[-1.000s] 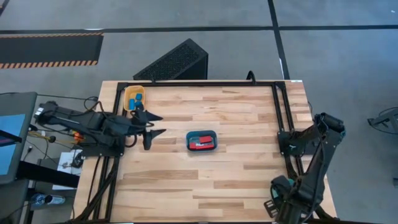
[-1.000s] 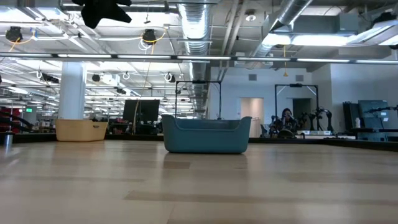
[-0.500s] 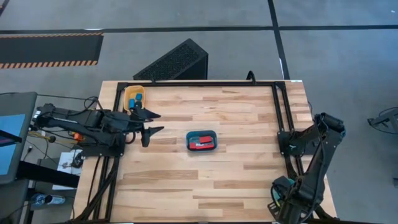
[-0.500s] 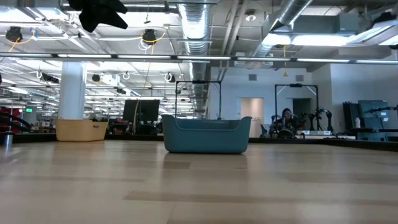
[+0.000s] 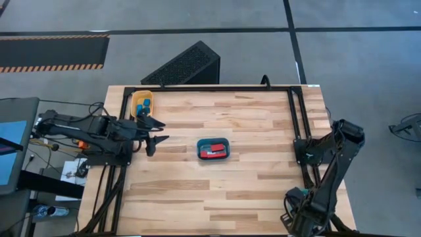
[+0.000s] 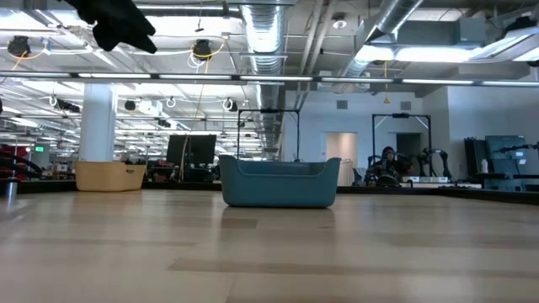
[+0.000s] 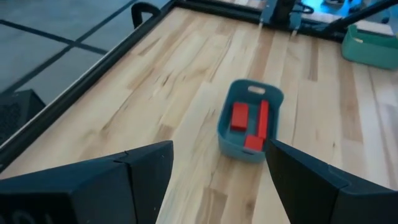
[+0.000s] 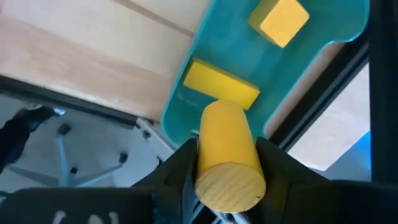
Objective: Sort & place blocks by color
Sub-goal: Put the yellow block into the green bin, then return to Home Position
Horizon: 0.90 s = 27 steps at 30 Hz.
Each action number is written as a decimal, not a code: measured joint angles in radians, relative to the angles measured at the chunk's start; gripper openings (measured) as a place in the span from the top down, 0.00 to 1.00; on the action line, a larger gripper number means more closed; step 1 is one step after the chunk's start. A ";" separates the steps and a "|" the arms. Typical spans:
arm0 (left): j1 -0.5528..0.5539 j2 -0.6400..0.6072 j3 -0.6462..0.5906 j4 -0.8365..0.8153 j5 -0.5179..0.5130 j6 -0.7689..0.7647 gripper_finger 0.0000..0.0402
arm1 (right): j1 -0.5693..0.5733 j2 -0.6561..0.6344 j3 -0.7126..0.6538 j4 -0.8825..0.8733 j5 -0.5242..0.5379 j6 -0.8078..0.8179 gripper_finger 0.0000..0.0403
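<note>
Looking straight down, a pale butcher-block wooden tabletop with a black metal frame fills the middle of the scene. Near its centre sits a small teal plastic tray with rounded corners, holding three red blocks; the left wrist view shows them as two smooth bars and a smaller piece lying flat inside. At the far left corner of the tabletop, a yellow-orange tray holds blue blocks.

Just beside that tray, above the tabletop's left edge, the left hand hangs with its two dark fingers spread wide and nothing between them.

At the near right corner, the right hand is closed on a smooth yellow cylinder block with a wood-grain end face. Directly beyond it is another teal tray, holding a yellow bar and a yellow cube; this tray sits inside the tabletop's edge.

Grey floor surrounds the tabletop, with a black perforated box behind it. From tabletop height, an open industrial hall shows, with exposed ducts, ceiling lights, and a person seated far off.
</note>
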 joint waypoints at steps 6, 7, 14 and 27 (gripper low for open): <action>0.000 -0.066 0.000 -0.037 0.003 -0.019 0.39 | 0.000 0.000 -0.036 0.009 0.003 0.004 0.64; 0.000 -0.076 0.000 -0.038 0.001 -0.023 0.39 | 0.000 0.000 -0.036 0.003 0.002 0.004 0.63; 0.000 -0.137 0.000 -0.103 -0.149 -0.030 0.39 | -0.007 0.000 -0.036 -0.007 0.011 0.004 0.58; 0.000 -0.128 0.000 -0.192 -0.234 -0.003 0.39 | -0.071 -0.003 -0.036 -0.024 0.037 0.004 0.38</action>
